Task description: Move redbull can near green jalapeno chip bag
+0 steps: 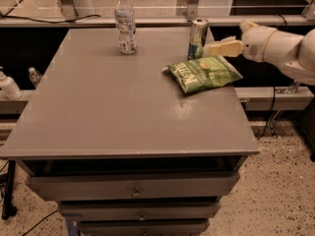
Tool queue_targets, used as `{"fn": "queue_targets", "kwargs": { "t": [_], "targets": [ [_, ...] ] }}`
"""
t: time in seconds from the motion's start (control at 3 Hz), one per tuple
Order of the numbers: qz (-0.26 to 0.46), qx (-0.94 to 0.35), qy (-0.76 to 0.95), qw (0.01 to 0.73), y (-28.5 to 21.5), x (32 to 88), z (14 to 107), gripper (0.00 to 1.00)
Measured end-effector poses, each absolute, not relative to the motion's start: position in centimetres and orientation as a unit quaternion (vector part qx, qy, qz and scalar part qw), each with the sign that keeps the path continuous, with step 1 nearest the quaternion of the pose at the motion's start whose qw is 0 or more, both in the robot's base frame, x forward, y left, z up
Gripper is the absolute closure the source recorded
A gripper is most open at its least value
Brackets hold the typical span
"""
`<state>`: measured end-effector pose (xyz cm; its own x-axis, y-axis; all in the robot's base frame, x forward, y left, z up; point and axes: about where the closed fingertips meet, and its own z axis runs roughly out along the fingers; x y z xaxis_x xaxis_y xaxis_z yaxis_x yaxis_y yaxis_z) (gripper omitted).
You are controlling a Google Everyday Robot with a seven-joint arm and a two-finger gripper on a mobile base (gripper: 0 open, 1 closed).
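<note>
The redbull can (198, 37) stands upright on the grey table (123, 112) near its far right edge. The green jalapeno chip bag (204, 73) lies flat just in front of the can, almost touching it. My gripper (222, 44) hovers to the right of the can, above the bag's far right corner. It is open and empty. One pale finger (224, 48) points left toward the can and stops a little short of it.
A clear plastic bottle with a white cap (125, 23) stands at the table's far middle. The white arm (285, 45) reaches in from the right, past the table edge. Drawers (133, 188) sit under the tabletop. Another bottle (7, 85) stands off the left side.
</note>
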<state>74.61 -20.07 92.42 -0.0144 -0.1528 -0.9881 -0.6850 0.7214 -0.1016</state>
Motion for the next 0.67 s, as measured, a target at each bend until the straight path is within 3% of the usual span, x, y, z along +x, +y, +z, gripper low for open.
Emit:
{"fn": "queue_targets", "kwargs": {
  "t": [0.67],
  "targets": [
    [0.123, -0.275, 0.689, 0.659, -27.8, 66.2, 99.6, 0.00]
  ]
}}
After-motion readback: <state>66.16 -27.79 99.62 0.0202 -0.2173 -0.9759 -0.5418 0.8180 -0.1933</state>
